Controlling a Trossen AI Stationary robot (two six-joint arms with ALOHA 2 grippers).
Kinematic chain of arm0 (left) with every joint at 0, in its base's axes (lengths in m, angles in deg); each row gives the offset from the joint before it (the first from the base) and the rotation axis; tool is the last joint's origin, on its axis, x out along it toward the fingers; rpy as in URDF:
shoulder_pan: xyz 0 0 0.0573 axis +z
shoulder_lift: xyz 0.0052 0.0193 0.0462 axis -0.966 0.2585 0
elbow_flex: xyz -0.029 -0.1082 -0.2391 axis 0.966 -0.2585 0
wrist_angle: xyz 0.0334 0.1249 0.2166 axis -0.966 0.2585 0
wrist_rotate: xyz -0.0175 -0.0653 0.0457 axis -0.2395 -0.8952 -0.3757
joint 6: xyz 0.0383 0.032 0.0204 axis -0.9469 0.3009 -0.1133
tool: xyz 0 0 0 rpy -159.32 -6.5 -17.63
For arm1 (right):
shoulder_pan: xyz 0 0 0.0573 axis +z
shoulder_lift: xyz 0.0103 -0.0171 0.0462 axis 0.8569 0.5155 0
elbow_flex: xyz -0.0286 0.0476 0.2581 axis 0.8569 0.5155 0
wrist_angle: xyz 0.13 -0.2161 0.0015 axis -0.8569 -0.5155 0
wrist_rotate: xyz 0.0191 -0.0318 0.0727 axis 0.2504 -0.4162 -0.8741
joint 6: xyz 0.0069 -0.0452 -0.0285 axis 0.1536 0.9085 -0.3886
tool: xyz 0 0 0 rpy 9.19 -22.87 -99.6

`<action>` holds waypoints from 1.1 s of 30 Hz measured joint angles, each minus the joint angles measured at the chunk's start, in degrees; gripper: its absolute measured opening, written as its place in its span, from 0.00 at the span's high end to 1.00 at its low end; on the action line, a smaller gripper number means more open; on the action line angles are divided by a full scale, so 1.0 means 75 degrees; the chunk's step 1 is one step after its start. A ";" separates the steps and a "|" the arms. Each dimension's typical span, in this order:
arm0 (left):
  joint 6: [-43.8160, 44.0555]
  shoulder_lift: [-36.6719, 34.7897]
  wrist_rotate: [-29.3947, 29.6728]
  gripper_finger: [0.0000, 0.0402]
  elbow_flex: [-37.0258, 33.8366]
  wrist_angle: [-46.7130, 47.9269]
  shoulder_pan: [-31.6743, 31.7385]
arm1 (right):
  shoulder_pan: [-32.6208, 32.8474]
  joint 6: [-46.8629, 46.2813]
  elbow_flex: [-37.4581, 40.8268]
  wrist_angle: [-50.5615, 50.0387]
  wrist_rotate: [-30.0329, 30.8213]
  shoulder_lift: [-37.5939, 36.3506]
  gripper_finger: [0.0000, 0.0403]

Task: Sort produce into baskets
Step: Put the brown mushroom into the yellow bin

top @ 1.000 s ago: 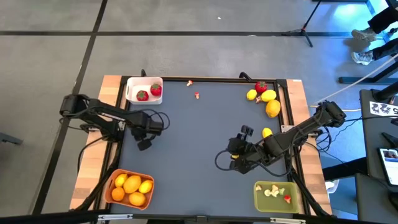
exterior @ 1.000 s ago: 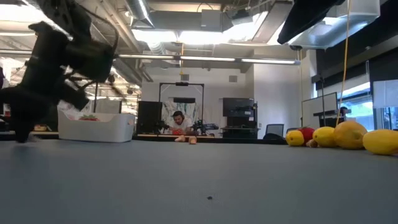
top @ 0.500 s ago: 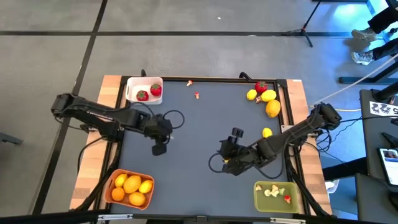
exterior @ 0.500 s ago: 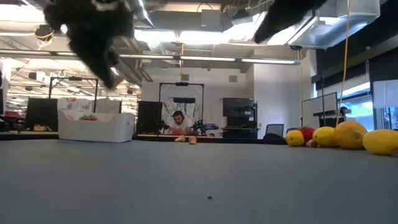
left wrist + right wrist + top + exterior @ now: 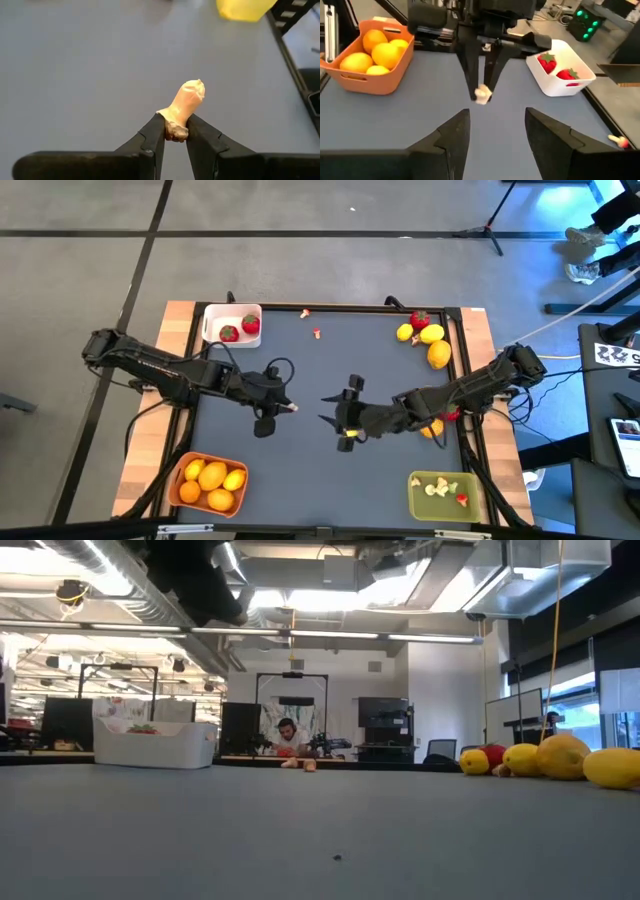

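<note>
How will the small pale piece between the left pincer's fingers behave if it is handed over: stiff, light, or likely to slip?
The pale piece is pinched only at its narrow base by the left pincer, so it may pivot or slip. It sticks out unbent, so probably stiff. It looks small, likely light. The right pincer waits open opposite.

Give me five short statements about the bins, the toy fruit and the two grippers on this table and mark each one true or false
1. The left gripper is shut on a small pale toy piece. True.
2. The white square bin holds lemons. False: it holds two red strawberries.
3. The right gripper is clamped on a strawberry. False: its fingers stand apart with nothing between them.
4. The orange rectangular bin holds yellow and orange citrus. True.
5. The olive-green rectangular bin sits at the table's far edge beside the white one. False: it is at the near right corner, with pale and red bits inside.
</note>
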 joint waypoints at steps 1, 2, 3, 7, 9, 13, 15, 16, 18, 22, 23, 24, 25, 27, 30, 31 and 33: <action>-0.0019 0.0000 0.0000 0.84 -0.0043 -0.0172 -0.0003 | -0.0072 0.0055 0.0000 0.0121 -0.0150 0.0030 0.53; -0.0038 -0.0003 0.0000 0.84 -0.0091 -0.0367 -0.0003 | -0.0154 0.0110 -0.0002 0.0357 -0.0344 0.0105 0.53; -0.0052 -0.0003 -0.0001 0.84 -0.0115 -0.0486 -0.0003 | -0.0229 0.0151 -0.0012 0.0561 -0.0546 0.0181 0.53; -0.0063 0.0000 0.0000 0.83 -0.0219 -0.0903 0.0000 | -0.0449 0.0284 0.0000 0.1047 -0.1072 0.0537 0.53; -0.0077 -0.0003 -0.0003 0.83 -0.0221 -0.0971 -0.0003 | -0.0505 0.0422 0.0000 0.1131 -0.1291 0.0674 0.53; -0.0127 -0.0003 -0.0003 0.83 -0.0227 -0.0988 0.0000 | -0.0561 0.0637 0.0006 0.1514 -0.1428 0.0926 0.55; -0.0127 -0.0003 -0.0003 0.83 -0.0227 -0.0986 0.0000 | -0.0606 0.0778 0.0006 0.1771 -0.1497 0.1012 0.58; -0.0127 -0.0003 -0.0003 0.83 -0.0227 -0.0987 0.0000 | -0.0615 0.0806 0.0003 0.1911 -0.1538 0.1067 0.60; -0.0129 -0.0003 -0.0003 0.82 -0.0227 -0.0989 0.0000 | -0.0655 0.0914 0.0003 0.1997 -0.1560 0.1163 0.63; -0.0130 -0.0003 -0.0003 0.82 -0.0227 -0.0995 0.0000 | -0.0702 0.0957 0.0003 0.2083 -0.1559 0.1241 0.69; -0.0130 -0.0003 -0.0006 0.82 -0.0227 -0.0997 -0.0002 | -0.0706 0.0955 0.0003 0.2080 -0.1559 0.1244 0.70; -0.0130 -0.0003 -0.0006 0.82 -0.0227 -0.1004 0.0000 | -0.0715 0.0956 0.0003 0.2080 -0.1558 0.1244 0.71; -0.0130 -0.0003 -0.0006 0.82 -0.0227 -0.1004 0.0000 | -0.0757 0.0958 0.0003 0.2080 -0.1560 0.1241 0.72; -0.0133 -0.0003 -0.0006 0.82 -0.0227 -0.1004 0.0000 | -0.0755 0.0955 0.0003 0.2075 -0.1573 0.1244 0.74; -0.0135 -0.0003 -0.0006 0.82 -0.0227 -0.1005 0.0000 | -0.0807 0.0970 0.0003 0.2066 -0.1585 0.1244 0.75; -0.0133 -0.0003 -0.0006 0.82 -0.0227 -0.1007 0.0000 | -0.0844 0.0973 0.0003 0.2043 -0.1562 0.1242 0.76; -0.0135 -0.0003 -0.0007 0.82 -0.0227 -0.1015 0.0000 | -0.0905 0.0968 0.0003 0.1952 -0.1555 0.1244 0.76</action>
